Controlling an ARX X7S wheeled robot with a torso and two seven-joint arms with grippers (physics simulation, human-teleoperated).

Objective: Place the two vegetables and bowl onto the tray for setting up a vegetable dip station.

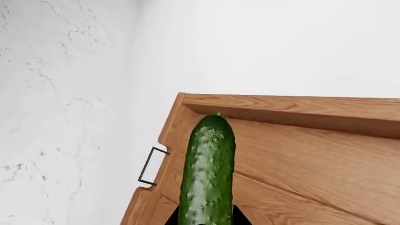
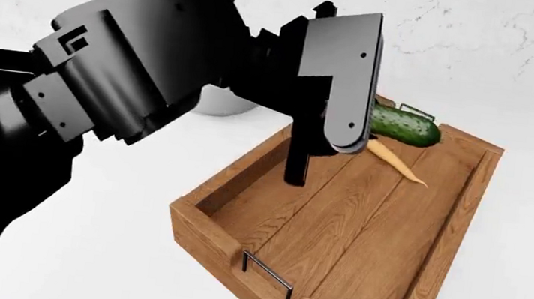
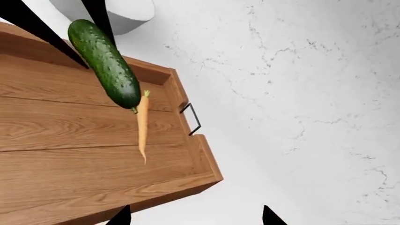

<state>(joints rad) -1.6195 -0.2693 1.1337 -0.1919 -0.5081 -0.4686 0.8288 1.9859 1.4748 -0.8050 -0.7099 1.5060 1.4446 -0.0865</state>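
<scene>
The tray (image 2: 201,221) lies on the white worktop (image 2: 124,254), its near wire handle (image 2: 268,274) at about 6 o'clock in the head view and its long side running away toward 1 o'clock. The near half of its plank floor is bare. Further along, the carrot (image 2: 395,161) lies flat on the floor toward the far end, thin tip pointing toward 4 o'clock. Just past it is the cucumber (image 2: 405,126), clamped at one end between the fingers of the left gripper (image 1: 206,220), with its free end reaching toward the tray's far wall. In the right wrist view it appears to hang tilted above the planks, its tip right by the carrot's green stub; whether the two touch I cannot tell. The right gripper (image 3: 195,216) hovers off the tray's 3 o'clock side, spread wide and empty. The bowl (image 2: 217,102) sits on the worktop beyond the tray at about 11 o'clock, mostly hidden behind the left arm. The step in hand looks like placing the second vegetable. The next move calls for lowering the cucumber onto the planks beside the carrot, not on top of it, then releasing and lifting clear. The bowl comes after that, and since it is wide, the vegetables are best kept tight at the far end so the near half stays free for it.
</scene>
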